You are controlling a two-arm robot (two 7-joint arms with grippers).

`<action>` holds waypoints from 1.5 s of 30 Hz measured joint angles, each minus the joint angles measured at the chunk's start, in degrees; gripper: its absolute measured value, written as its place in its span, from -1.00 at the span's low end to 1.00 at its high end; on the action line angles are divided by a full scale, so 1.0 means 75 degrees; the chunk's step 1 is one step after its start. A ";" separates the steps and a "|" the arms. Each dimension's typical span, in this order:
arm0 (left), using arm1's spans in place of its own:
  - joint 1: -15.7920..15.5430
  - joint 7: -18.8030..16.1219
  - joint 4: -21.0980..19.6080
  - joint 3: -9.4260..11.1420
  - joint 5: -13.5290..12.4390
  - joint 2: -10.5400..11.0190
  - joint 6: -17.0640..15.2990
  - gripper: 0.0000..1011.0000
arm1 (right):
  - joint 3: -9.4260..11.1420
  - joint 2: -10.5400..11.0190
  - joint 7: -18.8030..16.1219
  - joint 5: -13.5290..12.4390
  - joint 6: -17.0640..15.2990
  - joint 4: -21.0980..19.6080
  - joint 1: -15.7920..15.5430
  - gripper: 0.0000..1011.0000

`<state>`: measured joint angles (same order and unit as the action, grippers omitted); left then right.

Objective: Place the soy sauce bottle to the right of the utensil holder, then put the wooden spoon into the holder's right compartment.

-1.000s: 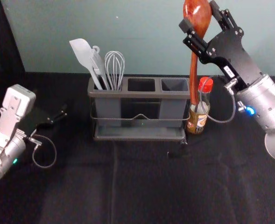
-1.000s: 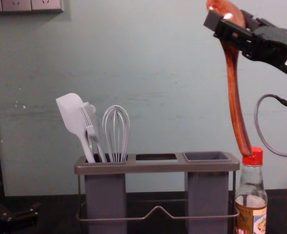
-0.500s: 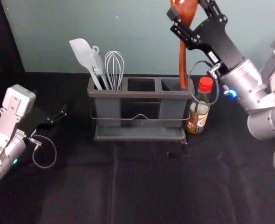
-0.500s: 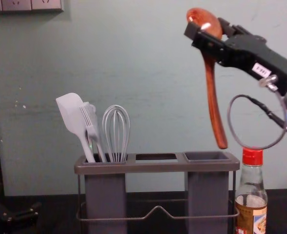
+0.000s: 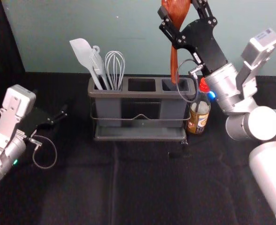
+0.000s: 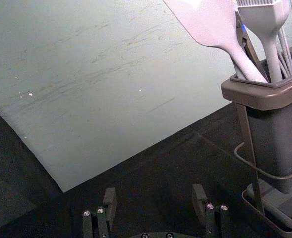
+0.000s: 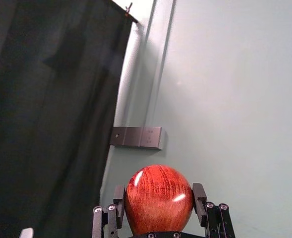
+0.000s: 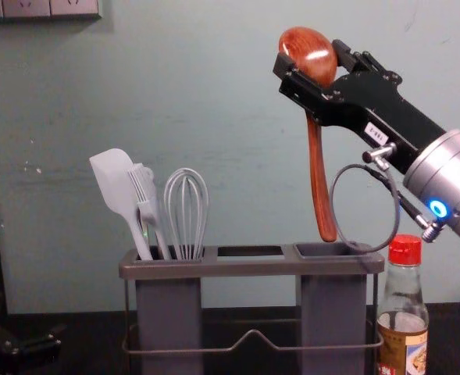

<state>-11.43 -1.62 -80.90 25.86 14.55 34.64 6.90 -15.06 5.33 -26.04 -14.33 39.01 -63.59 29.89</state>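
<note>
held the spoon [image 8: 318, 180] in the right gripper [image 8: 312, 56], up at one o'clock from the middle of the holder [image 5: 138, 95], taking that as the dial's centre in the head view. had its fingers closed on the sides of the bowl, one pad against each side in the right wrist view. carried the spoon bowl up and slightly tilted, handle hanging towards the right compartment [image 8: 333, 305] at two o'clock – ended the handle right by that mouth, apparently just above it in the chest view. could not tell whether it touched the rim.

stood the bottle [image 5: 200, 117] upright at three o'clock, red cap on, just beside the holder's end. could not tell if it touched the frame.

parked the left gripper [image 5: 53, 120] low over at nine o'clock, well apart from the spoon – left its fingers spread, nothing between them in the left wrist view.

had the spatula [image 5: 83, 54], brush [image 5: 99, 66] and whisk [image 5: 115, 68] standing in the left compartment [image 5: 108, 107], at ten o'clock.
</note>
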 joint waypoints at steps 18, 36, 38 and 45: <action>0.0000 0.0000 0.0000 0.0000 0.0000 0.0000 0.0000 0.99 | 0.0296 -0.0522 0.0269 0.0526 0.0898 0.0897 0.0096 0.66; 0.0000 0.0000 0.0000 0.0000 0.0000 0.0000 0.0000 0.99 | 0.0510 -0.0536 0.0036 0.0531 0.0957 0.0867 -0.0317 0.66; 0.0000 0.0000 0.0000 0.0000 0.0000 0.0000 0.0000 0.99 | 0.0519 -0.0527 0.0030 0.0531 0.0955 0.0836 -0.0348 0.66; 0.0000 0.0000 0.0000 0.0000 0.0000 0.0000 0.0000 0.99 | 0.0558 -0.0498 -0.0011 0.0522 0.0947 0.0721 -0.0515 0.66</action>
<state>-11.43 -1.62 -80.90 25.86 14.55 34.65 6.90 -10.87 1.59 -26.13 -10.42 46.12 -58.18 26.02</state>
